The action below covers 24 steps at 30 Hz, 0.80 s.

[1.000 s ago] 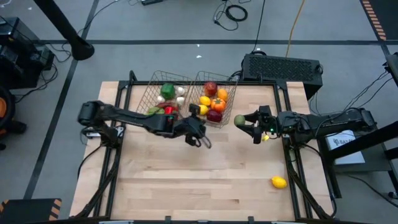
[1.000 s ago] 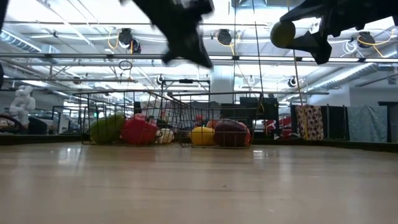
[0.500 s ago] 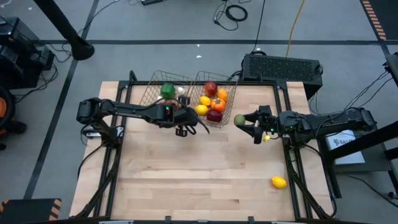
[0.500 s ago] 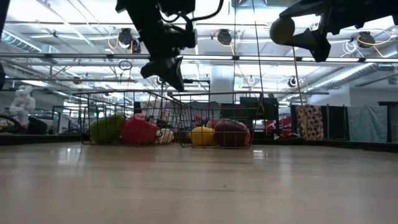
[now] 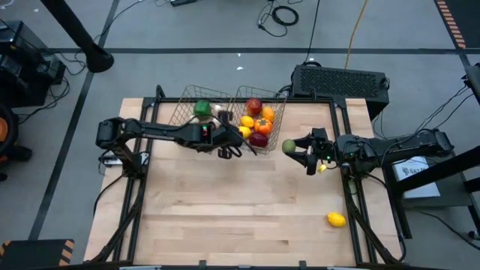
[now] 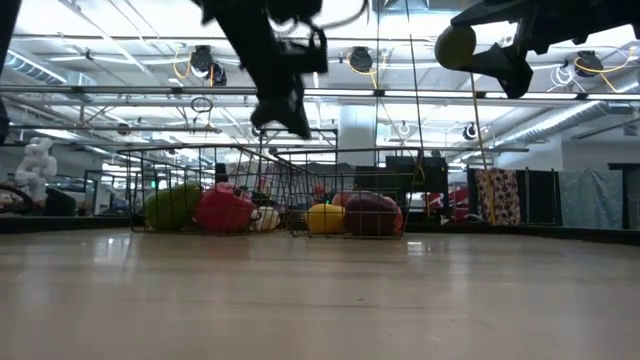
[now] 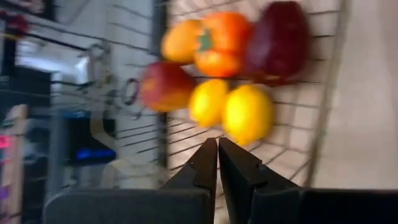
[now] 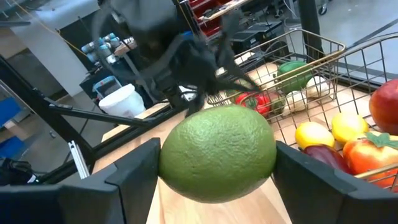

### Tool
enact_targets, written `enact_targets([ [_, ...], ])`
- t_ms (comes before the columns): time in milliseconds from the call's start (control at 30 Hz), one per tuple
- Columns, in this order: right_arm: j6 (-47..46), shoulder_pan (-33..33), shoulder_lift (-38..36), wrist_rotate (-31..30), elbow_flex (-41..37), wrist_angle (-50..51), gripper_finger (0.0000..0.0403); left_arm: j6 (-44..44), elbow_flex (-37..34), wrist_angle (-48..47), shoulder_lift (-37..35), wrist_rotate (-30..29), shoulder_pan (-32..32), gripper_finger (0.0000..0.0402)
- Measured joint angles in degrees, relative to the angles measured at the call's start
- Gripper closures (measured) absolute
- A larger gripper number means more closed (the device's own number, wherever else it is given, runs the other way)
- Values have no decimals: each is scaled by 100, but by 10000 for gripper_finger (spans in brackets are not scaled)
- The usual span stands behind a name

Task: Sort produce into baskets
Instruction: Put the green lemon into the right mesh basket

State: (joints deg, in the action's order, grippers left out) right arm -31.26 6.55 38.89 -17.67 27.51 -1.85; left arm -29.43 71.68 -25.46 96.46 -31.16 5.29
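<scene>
- You are looking at a pale wooden table top [image 5: 225, 217] sitting on a grey floor, with a black box [image 5: 341, 81] lying past its far right corner and a bright workshop with ceiling lights showing behind it in the low view.
- Two square wire-mesh baskets of thin bare metal are standing side by side at the far edge: the left basket [image 5: 182, 107] is carrying a green pepper [image 5: 202, 109], white garlic and something red, while the right basket [image 5: 279, 120] is carrying yellow lemons [image 5: 246, 121], a red apple [image 5: 254, 106], an orange-coloured pepper [image 5: 262, 125], an orange and a dark red fruit.
- A round green lime-like fruit with pebbled skin [image 8: 217, 152] is hanging in the air just right of the right basket.
- Your right gripper [image 5: 294, 149] is standing wide, its two dark fingers pressing against opposite sides of that green fruit.
- Your left gripper [image 7: 217, 163] is hovering over the near edge of the baskets, its fingers pressed together with nothing between them.
- One yellow lemon [image 5: 336, 220] is lying alone near the front right corner, well apart from both grippers.
</scene>
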Motion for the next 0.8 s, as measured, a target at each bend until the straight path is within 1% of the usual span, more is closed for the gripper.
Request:
enact_targets([
  [100, 0, 0, 0, 2, 0, 41, 129, -101, 180, -544, -357, -398, -6, 378],
  [167, 1, 0, 0, 31, 0, 63, 129, -128, 188, -976, -718, -439, 158, 378],
  [233, 0, 0, 0, 120, 0, 76, 129, -37, 188, -1392, -1095, -493, 513, 378],
  [333, 1, 36, 0, 149, 0, 77, 129, 301, 190, -2066, -1614, -538, 1270, 378],
  [400, 3, 68, 0, 151, 0, 79, 129, 476, 193, -2401, -1832, -416, 1871, 378],
  [467, 3, 98, 0, 152, 0, 79, 129, 508, 192, -2777, -1946, -148, 2426, 378],
  [533, 35, 117, -2, 153, 0, 78, 129, 512, 193, -3171, -1962, 76, 2904, 378],
  [600, 48, 125, -7, 153, 0, 81, 129, 514, 176, -3583, -1928, 173, 3341, 378],
  [667, 68, 129, -13, 153, 0, 81, 129, 512, 106, -3752, -1897, 251, 3653, 378],
  [800, 91, 129, -43, 153, 0, 83, 129, 593, -193, -4036, -1877, 652, 4161, 378],
])
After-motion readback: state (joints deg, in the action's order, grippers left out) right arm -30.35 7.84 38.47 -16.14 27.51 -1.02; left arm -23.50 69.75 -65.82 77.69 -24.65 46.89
